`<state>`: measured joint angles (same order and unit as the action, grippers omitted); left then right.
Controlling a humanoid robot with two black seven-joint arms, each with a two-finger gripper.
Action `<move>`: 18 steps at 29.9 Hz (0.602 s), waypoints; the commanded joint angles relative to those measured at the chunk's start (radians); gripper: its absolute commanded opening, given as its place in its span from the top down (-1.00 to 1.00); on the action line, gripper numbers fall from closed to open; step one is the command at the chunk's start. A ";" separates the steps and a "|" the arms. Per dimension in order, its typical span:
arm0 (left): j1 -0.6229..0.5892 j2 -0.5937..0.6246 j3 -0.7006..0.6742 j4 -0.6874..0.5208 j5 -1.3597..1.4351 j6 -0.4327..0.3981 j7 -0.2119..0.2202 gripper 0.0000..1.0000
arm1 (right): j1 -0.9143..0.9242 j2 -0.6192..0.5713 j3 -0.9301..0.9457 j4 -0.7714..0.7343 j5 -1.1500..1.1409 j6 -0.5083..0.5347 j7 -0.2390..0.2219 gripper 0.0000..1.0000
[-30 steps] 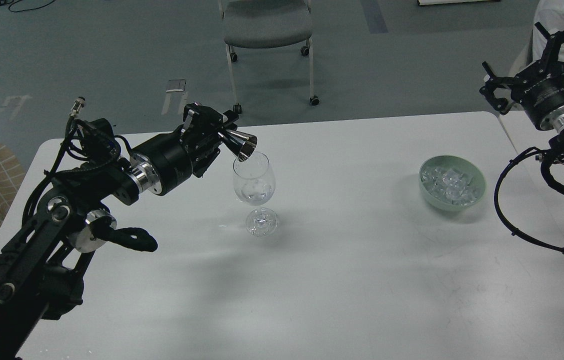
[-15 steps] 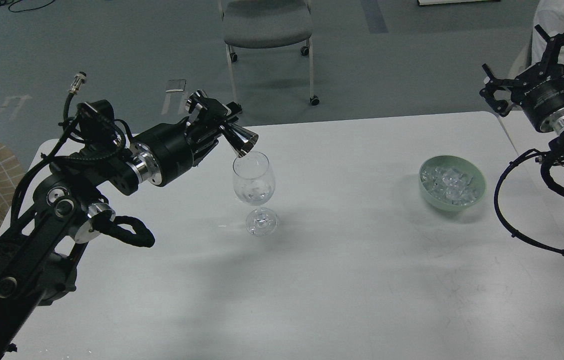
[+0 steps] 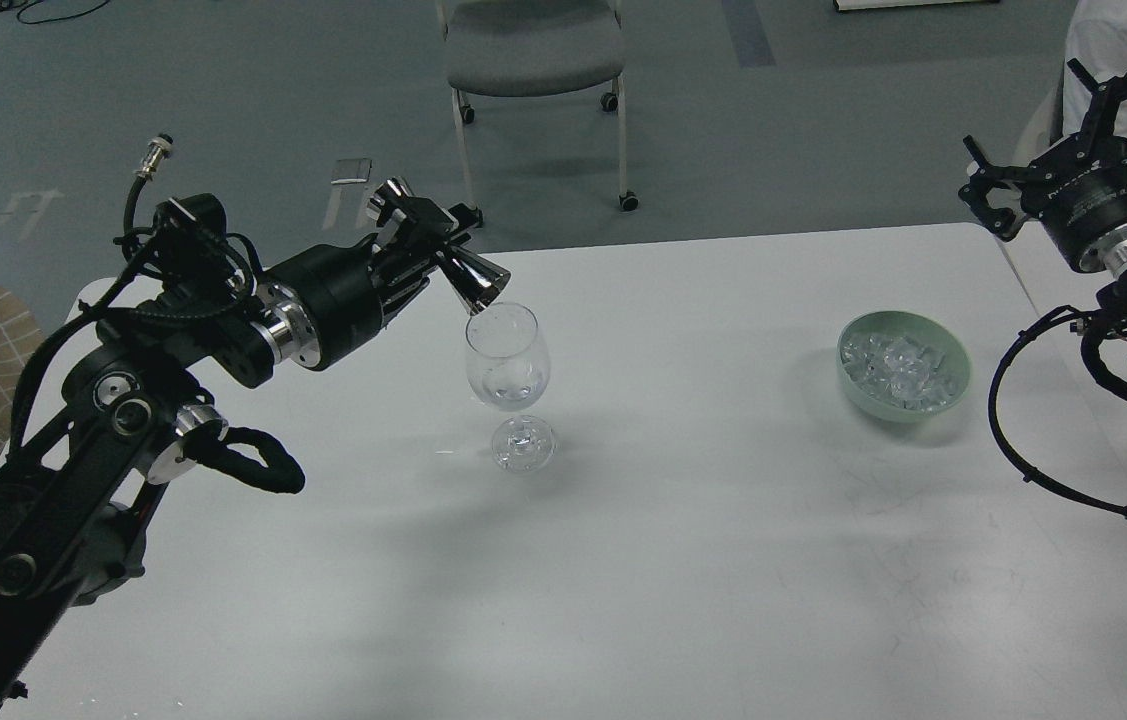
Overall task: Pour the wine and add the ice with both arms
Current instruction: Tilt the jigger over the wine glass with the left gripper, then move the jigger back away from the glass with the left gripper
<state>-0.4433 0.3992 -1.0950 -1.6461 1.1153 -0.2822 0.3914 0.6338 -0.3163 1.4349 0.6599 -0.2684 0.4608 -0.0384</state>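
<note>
Steel jigger (image 3: 476, 280): small, shiny, cone-shaped measure, tipped mouth-down over the left rim of the glass; held by the left arm.
Left gripper (image 3: 420, 232): clamped on the jigger, left of centre, at the far edge of the table; fingers pinch its narrow waist.
Wine glass (image 3: 507, 358): clear, stemmed, upright on the table, directly under the jigger's mouth; its foot stands nearer than the bowl of the glass.
Wine: colourless and barely visible; a little seems to sit low in the glass, though glints there make it hard to be sure. No stream can be made out between jigger and glass.
Ice (image 3: 898, 368): clear cubes heaped in the green bowl, well apart from the glass, on the right side.
Green bowl (image 3: 953, 388): pale green, round, resting on the table to the right.
Right gripper (image 3: 1063, 125): raised at the far right, clear of the table, fingers spread apart and holding nothing; near the bowl but above and beyond it.
Table (image 3: 683, 560): white, otherwise bare in the near half.
Done, as judged: pouring is under way or close to finished, the jigger being steeply tipped.
Left, as judged: put the jigger down; the right arm must collect ice from the bowl and carry it to the glass. Whether any cube already lies in the glass cannot be told.
</note>
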 commanded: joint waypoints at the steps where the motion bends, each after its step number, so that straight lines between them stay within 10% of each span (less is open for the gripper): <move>1: 0.014 -0.005 -0.011 -0.009 -0.012 0.004 -0.003 0.81 | -0.002 -0.003 -0.001 0.001 0.000 0.001 0.000 -1.00; 18: 0.129 -0.069 -0.157 -0.009 -0.258 0.089 -0.012 0.82 | -0.005 -0.015 -0.001 0.001 0.000 -0.001 0.000 -1.00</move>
<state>-0.3327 0.3379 -1.2369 -1.6553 0.9027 -0.2143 0.3778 0.6288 -0.3325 1.4355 0.6616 -0.2684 0.4610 -0.0383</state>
